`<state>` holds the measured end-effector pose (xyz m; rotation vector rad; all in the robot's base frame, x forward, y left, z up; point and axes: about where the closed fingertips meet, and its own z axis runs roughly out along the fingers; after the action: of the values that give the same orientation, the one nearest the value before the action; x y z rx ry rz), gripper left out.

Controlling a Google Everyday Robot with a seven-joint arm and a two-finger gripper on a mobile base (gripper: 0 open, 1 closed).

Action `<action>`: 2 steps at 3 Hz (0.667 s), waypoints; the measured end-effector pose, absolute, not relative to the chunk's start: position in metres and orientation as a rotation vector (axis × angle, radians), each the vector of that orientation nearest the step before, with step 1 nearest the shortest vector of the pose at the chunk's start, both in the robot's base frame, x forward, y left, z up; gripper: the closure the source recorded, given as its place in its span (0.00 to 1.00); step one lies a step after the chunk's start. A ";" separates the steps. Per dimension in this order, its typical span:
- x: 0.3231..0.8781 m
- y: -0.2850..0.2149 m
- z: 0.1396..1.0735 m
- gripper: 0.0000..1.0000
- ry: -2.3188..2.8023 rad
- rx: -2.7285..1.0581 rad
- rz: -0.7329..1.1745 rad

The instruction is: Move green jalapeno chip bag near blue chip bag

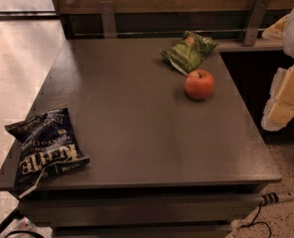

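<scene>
The green jalapeno chip bag [189, 51] lies at the far right of the grey table [132, 118], crinkled, with a white bottom edge toward the table's middle. The blue chip bag [43, 147] with white "Kettle" lettering lies at the near left corner, partly hanging over the front edge. The two bags are far apart, on opposite corners. My gripper [285, 99], white and pale yellow, hangs at the right edge of the view, off the table's right side and to the right of the green bag, touching nothing.
A red apple [199, 84] stands just in front of the green bag. A wooden wall panel with metal brackets [107, 18] runs behind the table. A cable [258, 217] hangs at the front right corner. Pale floor lies to the left.
</scene>
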<state>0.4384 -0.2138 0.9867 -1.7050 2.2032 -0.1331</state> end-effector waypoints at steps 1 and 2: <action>0.439 -0.214 0.987 0.00 2.203 -1.705 -0.133; 0.466 -0.212 0.993 0.00 2.191 -1.685 -0.146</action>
<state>0.4656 -0.2124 0.9929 -1.6853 2.1910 -0.1461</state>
